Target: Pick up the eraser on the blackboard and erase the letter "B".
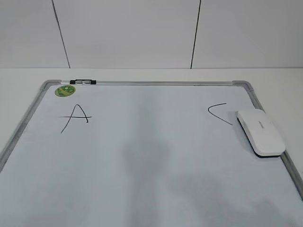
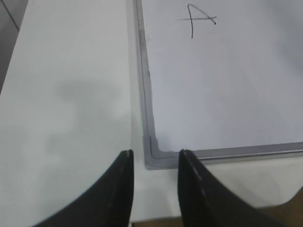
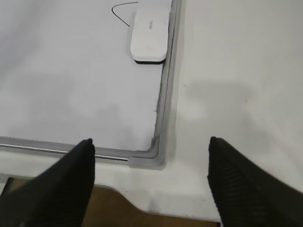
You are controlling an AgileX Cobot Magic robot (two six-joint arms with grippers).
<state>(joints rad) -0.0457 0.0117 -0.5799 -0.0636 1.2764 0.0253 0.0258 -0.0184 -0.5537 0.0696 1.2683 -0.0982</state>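
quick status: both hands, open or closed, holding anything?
Left hand: open, narrow gap, holding nothing.
Right hand: wide open, holding nothing; eraser lies on the board.

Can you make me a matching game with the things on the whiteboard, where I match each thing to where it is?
Things:
1. eraser
2. letter A
3. green magnet
4. marker

Places:
a. lying along the board's top frame
b. at the right edge of the board
c. in the top left corner of the board
d. written on the left part of the board, below the magnet

Pairs: 1-b, 2-d, 3-c, 4-a
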